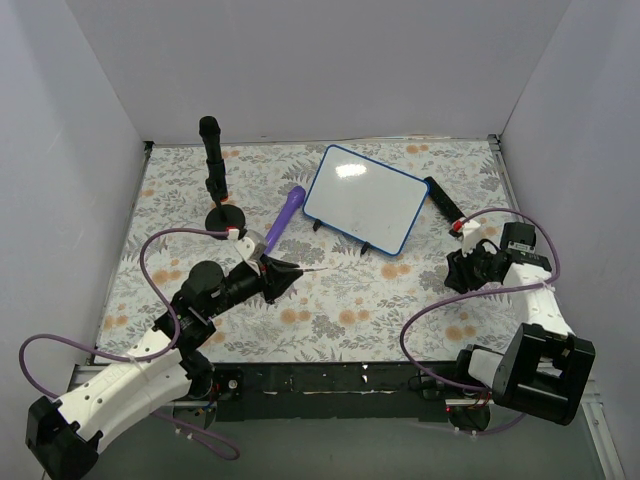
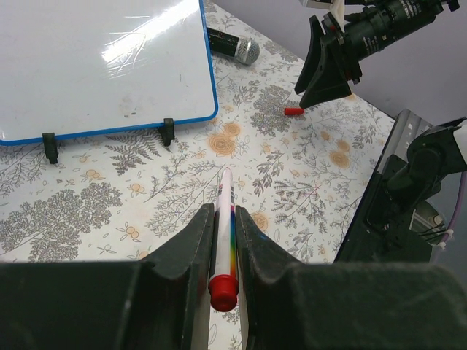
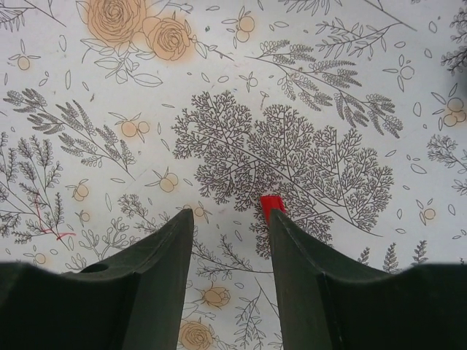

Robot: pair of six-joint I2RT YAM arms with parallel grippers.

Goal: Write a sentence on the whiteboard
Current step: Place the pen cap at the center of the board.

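Blue-rimmed whiteboard (image 1: 362, 198), long axis slanting far-left to near-right; marker (image 2: 228, 211) clamped between left fingers (image 2: 186, 248), tip rightward; right fingers (image 3: 164, 270) apart.

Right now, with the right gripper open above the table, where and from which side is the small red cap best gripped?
Probably from straight above, closing across the middle of the red cap: it lies flat on the table, too low for a side approach. The right gripper has it off centre between its open jaws, so centre first.
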